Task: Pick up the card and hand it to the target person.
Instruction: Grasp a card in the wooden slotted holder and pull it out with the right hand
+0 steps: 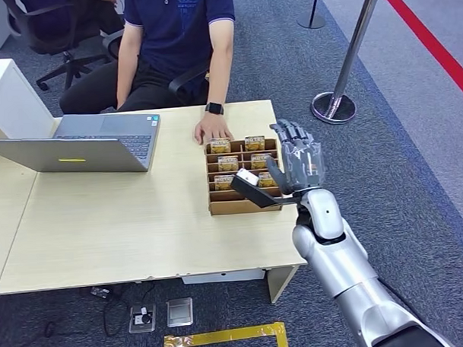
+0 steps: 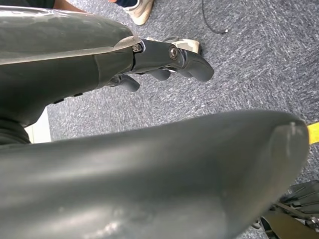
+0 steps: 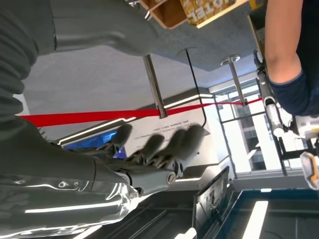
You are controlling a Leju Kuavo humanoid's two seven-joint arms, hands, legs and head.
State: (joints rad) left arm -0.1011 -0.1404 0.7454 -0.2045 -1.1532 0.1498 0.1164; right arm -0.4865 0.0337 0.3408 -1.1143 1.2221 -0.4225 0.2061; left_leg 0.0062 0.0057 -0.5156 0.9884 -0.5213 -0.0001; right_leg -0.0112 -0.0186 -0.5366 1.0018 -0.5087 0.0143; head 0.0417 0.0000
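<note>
A cardboard divider box [image 1: 242, 207] stands on the wooden table [image 1: 105, 223] and holds several yellow-brown cards [image 1: 227, 164] upright in its compartments. My right hand [image 1: 296, 162] is raised at the box's right side, fingers upright and spread, with its thumb [image 1: 249, 189] reaching across the front compartments and nothing in its grasp. In the right wrist view a card [image 3: 205, 9] and the box [image 3: 169, 12] lie just beyond the thumb. The seated person [image 1: 178, 38] rests a hand [image 1: 212, 129] on the table just behind the box. My left hand [image 2: 165, 59] hangs over the carpet holding nothing.
An open grey laptop [image 1: 102, 140] sits at the table's left. A stanchion post [image 1: 337, 101] with a red belt [image 1: 432, 45] stands on the carpet to the right. A floor socket plate [image 1: 179, 312] and yellow tape [image 1: 223, 337] lie below the table's front edge.
</note>
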